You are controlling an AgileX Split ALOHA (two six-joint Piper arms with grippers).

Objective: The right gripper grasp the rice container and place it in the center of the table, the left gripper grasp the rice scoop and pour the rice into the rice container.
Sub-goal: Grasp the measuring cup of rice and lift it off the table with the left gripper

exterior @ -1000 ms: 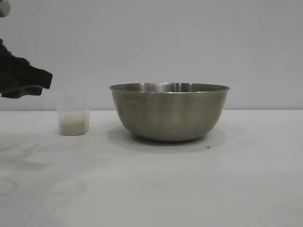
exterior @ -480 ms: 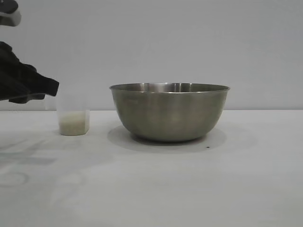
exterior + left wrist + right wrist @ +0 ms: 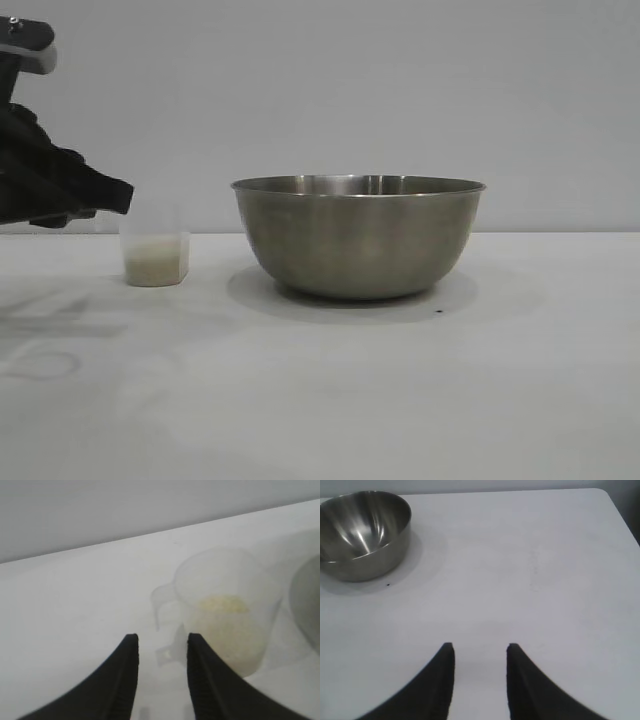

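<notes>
The wide plain white worktop meets a bare pale grey wall. The large round brushed-steel bowl stands at centre. The small translucent plastic cup, holding off-white rice, stands to its left. The left end effector, fingers parted and empty, hovers near the cup's handle. The right end effector, also parted and empty, sits apart from the bowl.

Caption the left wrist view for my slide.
Open left gripper approaches the rice scoop, part-filled with rice.
</notes>
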